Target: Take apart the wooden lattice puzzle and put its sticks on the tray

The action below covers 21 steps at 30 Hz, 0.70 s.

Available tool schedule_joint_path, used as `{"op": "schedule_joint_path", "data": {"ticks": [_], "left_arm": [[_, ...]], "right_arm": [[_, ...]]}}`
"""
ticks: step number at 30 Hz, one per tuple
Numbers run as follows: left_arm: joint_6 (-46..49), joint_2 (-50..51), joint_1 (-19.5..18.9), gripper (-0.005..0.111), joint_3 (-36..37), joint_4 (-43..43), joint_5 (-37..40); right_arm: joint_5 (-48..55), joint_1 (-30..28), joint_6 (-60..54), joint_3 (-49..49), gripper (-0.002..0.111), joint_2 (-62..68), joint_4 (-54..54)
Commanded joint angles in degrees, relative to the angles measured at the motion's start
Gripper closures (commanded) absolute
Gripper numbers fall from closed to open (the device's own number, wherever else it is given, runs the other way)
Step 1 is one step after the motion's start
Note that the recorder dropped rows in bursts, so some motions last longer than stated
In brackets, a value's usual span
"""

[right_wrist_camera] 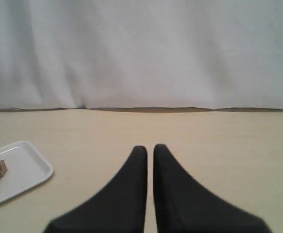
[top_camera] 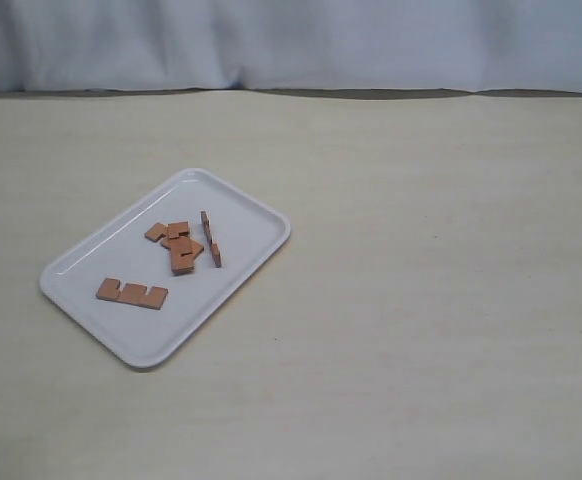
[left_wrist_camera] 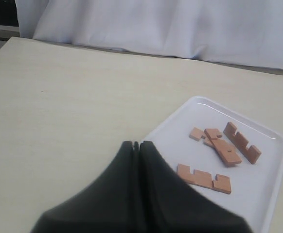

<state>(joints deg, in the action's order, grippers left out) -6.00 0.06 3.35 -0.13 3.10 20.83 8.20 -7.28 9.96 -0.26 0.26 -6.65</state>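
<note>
The white tray [top_camera: 101, 262] lies left of centre on the table. On it are loose reddish-brown sticks and no assembled lattice. One notched stick [top_camera: 131, 293] lies flat near the tray's front. A small pile of crossed sticks [top_camera: 179, 243] sits mid-tray, and another stick [top_camera: 211, 238] stands on its edge beside it. In the left wrist view the same sticks [left_wrist_camera: 203, 177] lie on the tray [left_wrist_camera: 265, 167]. My left gripper [left_wrist_camera: 136, 143] is shut and empty in the air, short of the tray. My right gripper [right_wrist_camera: 150, 147] is shut, holds nothing and hovers over bare table, far from the tray [right_wrist_camera: 25, 165].
The beige table [top_camera: 431, 300] runs back to a white cloth backdrop [top_camera: 291, 40]. Neither arm appears in the exterior view.
</note>
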Motion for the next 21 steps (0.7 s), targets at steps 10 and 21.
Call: {"op": "schedule_joint_path", "data": {"ticks": [10,21], "left_arm": [[-0.15,-0.06,0.05,0.107,0.13,-0.04,-0.55],[-0.15,-0.06,0.05,0.107,0.13,-0.04,-0.55]], "right_arm": [[1.61,0.08,-0.18,0.26,0.104,-0.26,0.90],[5.39,0.08,-0.18,0.26,0.104,-0.26,3.20]]}}
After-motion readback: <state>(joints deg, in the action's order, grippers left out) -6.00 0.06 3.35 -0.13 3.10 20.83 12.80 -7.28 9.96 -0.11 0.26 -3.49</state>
